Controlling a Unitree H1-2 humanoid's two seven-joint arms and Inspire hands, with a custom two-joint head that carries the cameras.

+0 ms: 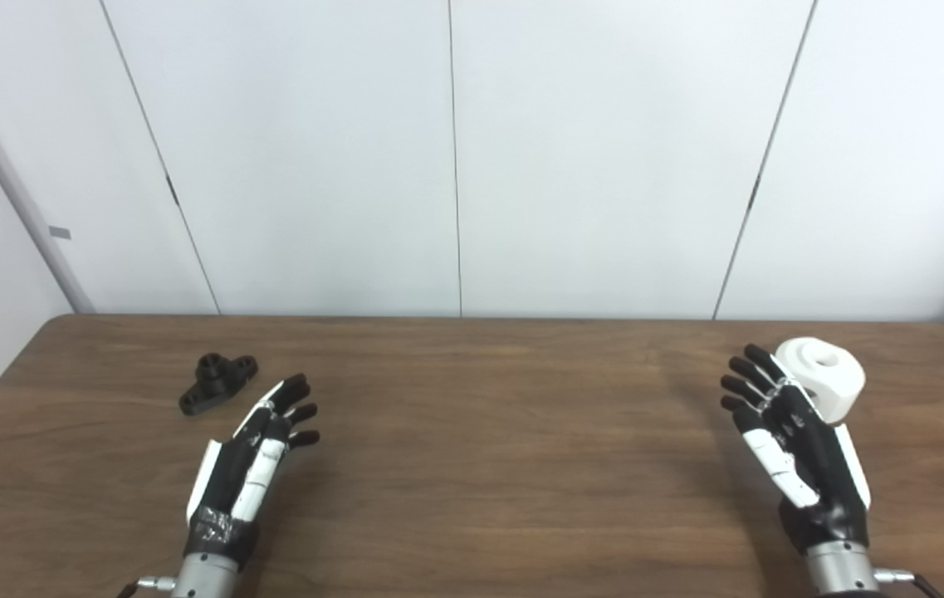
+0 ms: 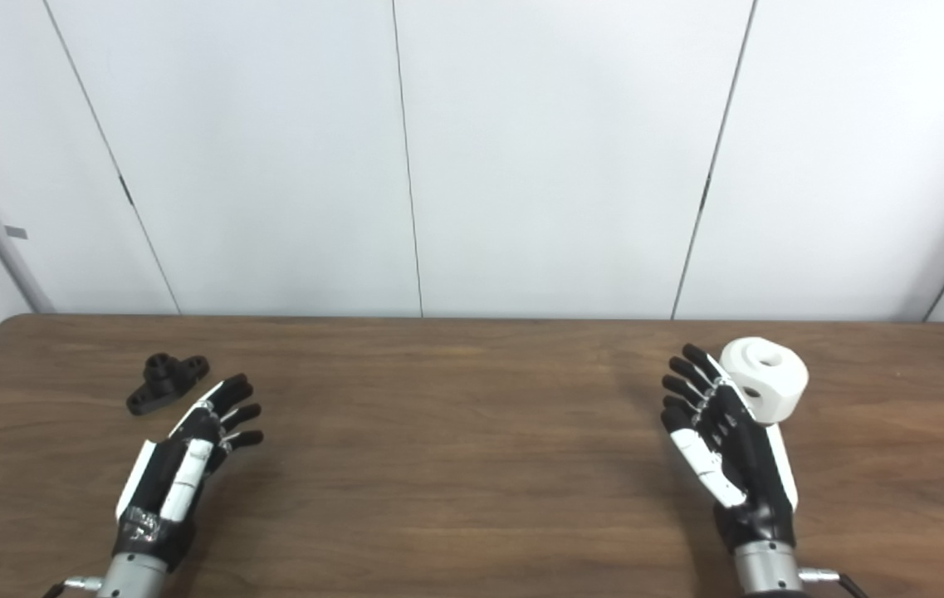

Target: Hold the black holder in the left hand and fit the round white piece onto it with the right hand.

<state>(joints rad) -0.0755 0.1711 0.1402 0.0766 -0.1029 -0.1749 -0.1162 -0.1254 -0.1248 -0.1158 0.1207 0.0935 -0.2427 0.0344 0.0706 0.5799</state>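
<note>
Both views are bright and evenly lit, the light diffuse and seemingly from overhead; the white wall panels (image 1: 455, 158) read pale blue-grey with no hot spots; the wooden table (image 1: 472, 465) shows only a faint sheen, its grain legible though slightly soft; shadows are weak and blurred, a dim patch beside the left hand (image 1: 251, 457) and another left of the right hand (image 1: 799, 448); the round white piece (image 1: 822, 375) is near overexposed; the black holder (image 1: 218, 382) loses detail; edges show mild softness.

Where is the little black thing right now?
The black holder lies on the wooden table at the far left, just beyond and left of the open left hand, not touching it.
</note>
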